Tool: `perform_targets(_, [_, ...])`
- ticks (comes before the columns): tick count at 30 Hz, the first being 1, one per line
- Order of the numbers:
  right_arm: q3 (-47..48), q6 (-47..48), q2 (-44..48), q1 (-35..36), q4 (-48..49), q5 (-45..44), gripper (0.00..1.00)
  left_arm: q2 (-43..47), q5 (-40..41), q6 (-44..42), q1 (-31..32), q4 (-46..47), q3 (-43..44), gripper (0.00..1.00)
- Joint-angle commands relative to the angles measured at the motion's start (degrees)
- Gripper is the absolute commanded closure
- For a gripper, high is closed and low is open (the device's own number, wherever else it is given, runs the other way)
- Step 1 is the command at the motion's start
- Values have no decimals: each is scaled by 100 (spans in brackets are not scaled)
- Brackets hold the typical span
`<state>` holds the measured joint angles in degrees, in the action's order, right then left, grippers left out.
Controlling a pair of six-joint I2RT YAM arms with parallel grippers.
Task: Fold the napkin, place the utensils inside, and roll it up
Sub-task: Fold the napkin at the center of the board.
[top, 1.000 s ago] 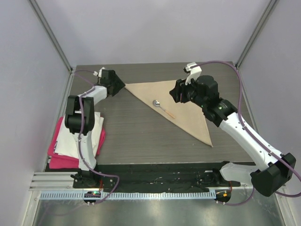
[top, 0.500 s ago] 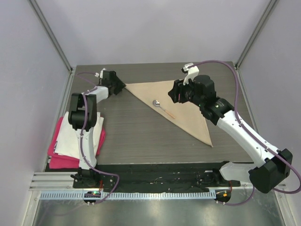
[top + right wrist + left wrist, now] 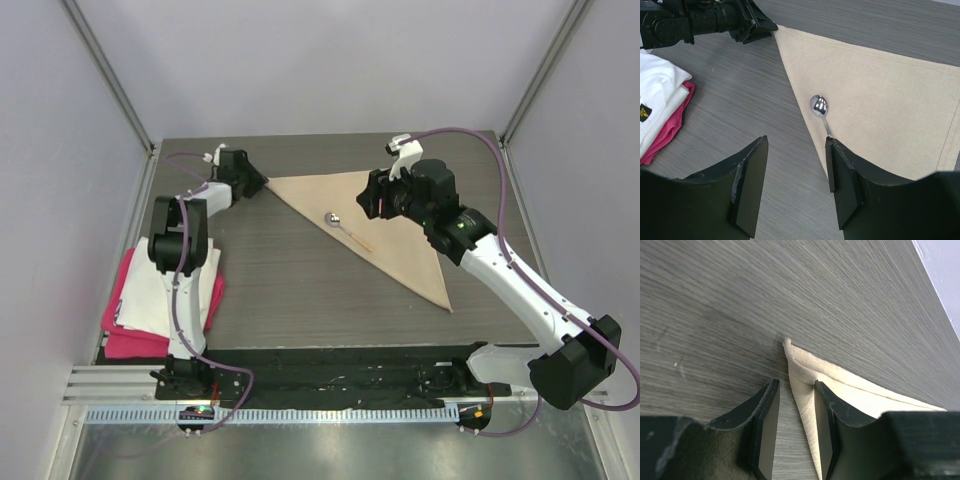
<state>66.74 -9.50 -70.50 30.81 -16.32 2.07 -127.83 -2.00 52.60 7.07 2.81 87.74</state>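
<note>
At the napkin's [image 3: 805,370] pointed left corner, the left gripper [image 3: 795,385] sat low on the table [image 3: 740,290]. Its jaws were partly spread and straddled the tip: one finger was right at the cloth, the other just clear of it, nothing pinched yet! Above the napkin's long diagonal edge hung the right gripper [image 3: 796,142], jaws spread wide and holding nothing. On the napkin just inside that edge lay the spoon [image 3: 821,111], its shiny bowl toward the straddled corner and its slim handle running toward the napkin's near tip. The napkin lay flat as a triangle. Well apart from it, beyond the left corner, a white cloth [image 3: 165,290] sat on a pink-red cloth [image 3: 125,345].
</note>
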Motion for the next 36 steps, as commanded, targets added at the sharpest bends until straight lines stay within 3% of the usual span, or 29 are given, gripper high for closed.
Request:
perform_targets(1, [85,-79,63,31,208,-4,43,-224,15,5,-30,-122,234,62])
perform_targets(11, [32,-43,124,39,216,-31,42,-374,-20,-4,-22,-385,410,77])
perform_targets(19, [6,-8,142,31,199,-40,42,-445,-72,-118,-30,-439,551,99])
perform_targets(30, [-12,-52,72,39,102,75,42,249,42,-321,-354,272,-168,100])
perform_targets(36, [-108,-395,-86,31,383,654,42,891,-125,-461,-689,536,-740,100])
